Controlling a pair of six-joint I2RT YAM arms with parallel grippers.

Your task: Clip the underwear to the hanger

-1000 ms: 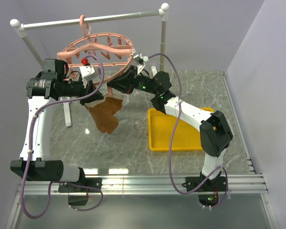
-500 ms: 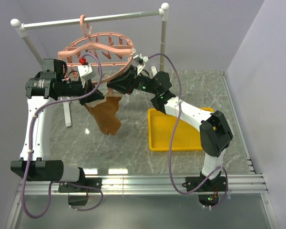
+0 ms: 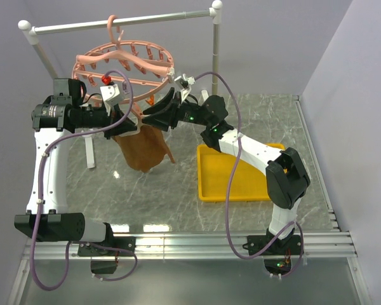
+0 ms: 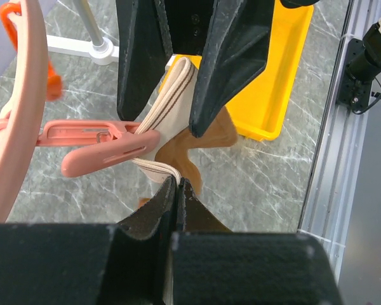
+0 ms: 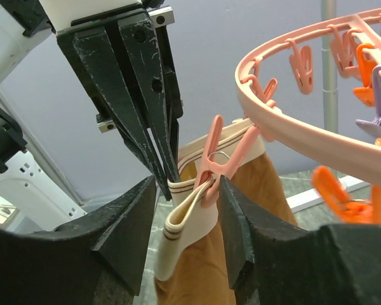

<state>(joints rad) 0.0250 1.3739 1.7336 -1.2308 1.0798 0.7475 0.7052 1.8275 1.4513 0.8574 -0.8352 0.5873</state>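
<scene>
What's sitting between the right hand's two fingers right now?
In the right wrist view: the underwear's folded tan waistband and a pink clip of the hanger on it. The left hand pinches the band alongside.

We can read no text, label, brand or number anywhere: hanger (image 5: 286, 136), underwear (image 3: 143, 149) and yellow tray (image 3: 254, 184) carry no legible marks.

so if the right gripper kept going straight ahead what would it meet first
Probably the underwear: its folded waistband and a pink clip sit between the open fingers of the right gripper; the left gripper looks just beyond, depth unclear.
</scene>
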